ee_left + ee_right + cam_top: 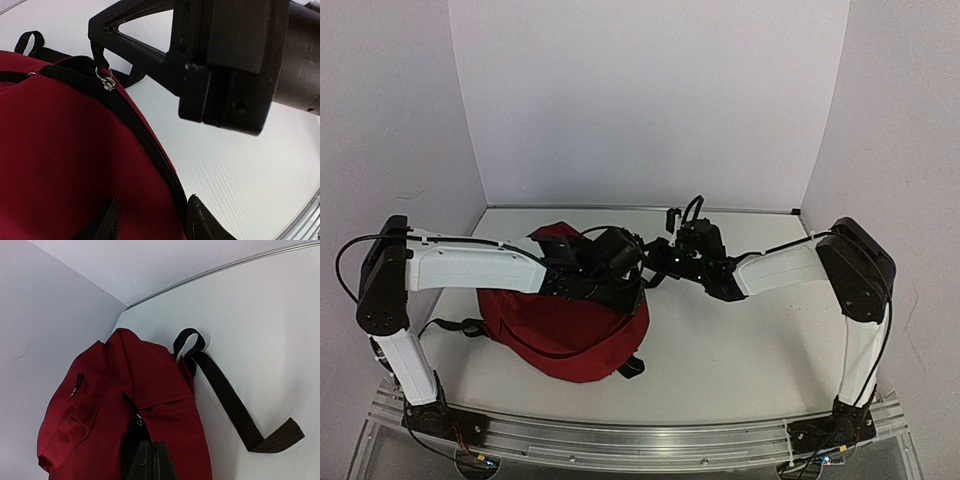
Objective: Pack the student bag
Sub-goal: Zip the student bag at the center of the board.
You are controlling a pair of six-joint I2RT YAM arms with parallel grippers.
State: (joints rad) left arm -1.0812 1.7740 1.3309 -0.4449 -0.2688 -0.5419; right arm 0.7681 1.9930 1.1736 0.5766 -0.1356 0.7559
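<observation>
Dark red soft fabric backpack [560,335] with black straps, lying left of centre on a white desk [740,340].
Its black zipper runs shut along the visible edge, so the contents are hidden. The right gripper [146,447] is clenched on the black zipper pull tab [101,59]. The left gripper [152,220] straddles the zipped seam; I cannot tell whether it grips.
</observation>
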